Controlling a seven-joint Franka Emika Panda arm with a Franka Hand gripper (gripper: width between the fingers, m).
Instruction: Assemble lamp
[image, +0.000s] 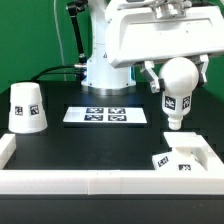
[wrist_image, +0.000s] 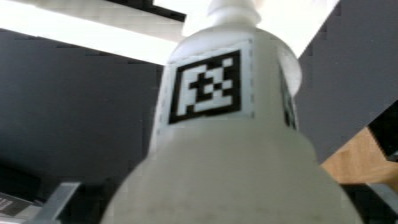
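My gripper is shut on the white round-topped bulb and holds it in the air, neck down, above the flat square base block at the exterior view's right. The bulb's neck ends a little above the base. In the wrist view the bulb fills the frame with its square tag facing the camera; a finger shows beside it. The cup-shaped tapered shade stands rim down on the black table at the exterior view's left.
The marker board lies flat in the middle of the table. The white robot pedestal stands behind it. A white raised rim runs along the table's front and sides.
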